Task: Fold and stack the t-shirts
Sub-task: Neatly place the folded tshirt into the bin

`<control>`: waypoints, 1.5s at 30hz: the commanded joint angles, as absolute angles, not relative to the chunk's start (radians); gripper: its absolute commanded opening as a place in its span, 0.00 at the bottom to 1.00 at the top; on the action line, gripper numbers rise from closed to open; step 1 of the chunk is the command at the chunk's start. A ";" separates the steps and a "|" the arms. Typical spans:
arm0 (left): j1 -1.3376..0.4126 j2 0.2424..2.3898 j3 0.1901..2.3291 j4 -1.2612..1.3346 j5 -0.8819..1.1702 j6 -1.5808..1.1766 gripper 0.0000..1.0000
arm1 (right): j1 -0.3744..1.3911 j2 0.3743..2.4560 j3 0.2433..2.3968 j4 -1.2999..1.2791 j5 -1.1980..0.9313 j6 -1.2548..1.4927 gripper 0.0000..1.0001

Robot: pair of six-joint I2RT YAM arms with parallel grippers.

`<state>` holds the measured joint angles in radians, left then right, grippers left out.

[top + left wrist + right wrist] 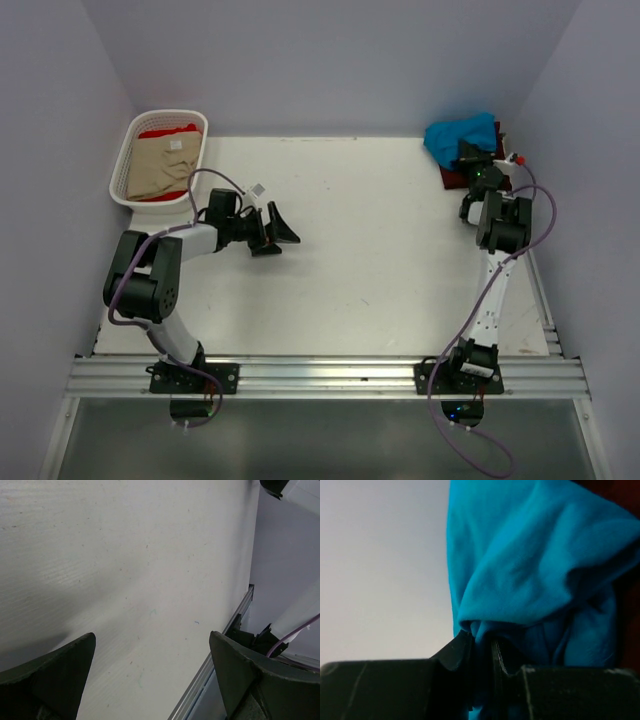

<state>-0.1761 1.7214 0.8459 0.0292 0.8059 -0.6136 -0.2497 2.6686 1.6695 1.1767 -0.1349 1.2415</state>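
**White desk, lilac walls, teal tee getting pinched in the far right corner**

A plain white desk (380, 260) is sitting boxed in by pale lilac walls. An aluminium rail (330, 375) is running along the near edge, where both arms are bolted down.

The teal-blue t-shirt (530, 555) is bunching up in a soft crumpled heap at the far right corner, all deep folds and rounded creases. It's lying on top of the dark maroon t-shirt (452, 180), which is peeking out underneath on the near side and looking a lot flatter. The right jaws are squeezing down narrow on a fold of the teal cloth. In the wrist view the fabric is gathering right into the slim gap between the two black tips. The right arm (495, 260) is stretching up along the right edge of the desk to reach it.

Over at the far left corner, the white slotted basket (120, 175) is holding the other two. The beige t-shirt (160, 168) is lying rumpled on top and filling most of it, with a small white label showing. The bright red t-shirt (170, 131) is poking out from under it at the back rim, and a bit at the front too.

The left jaws are hanging spread wide, a little to the right of the basket, with only desk surface showing between them. The left arm (160, 270) is bending round from its base toward that spot.
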 commanded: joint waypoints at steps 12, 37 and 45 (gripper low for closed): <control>-0.206 1.677 0.793 0.126 0.831 -0.652 1.00 | -0.255 2.304 1.376 1.281 -0.117 1.163 0.00; -0.207 1.617 0.736 0.170 0.857 -0.686 1.00 | -0.193 1.839 0.977 0.790 0.113 1.083 0.87; -0.207 1.600 0.716 0.183 0.864 -0.689 1.00 | -0.088 1.566 0.865 0.592 0.299 0.950 0.94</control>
<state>-0.2043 1.6367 0.7307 0.1284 0.8356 -0.6739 -0.1173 1.6604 0.8734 0.6632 0.1772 1.0382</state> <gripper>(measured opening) 0.997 0.935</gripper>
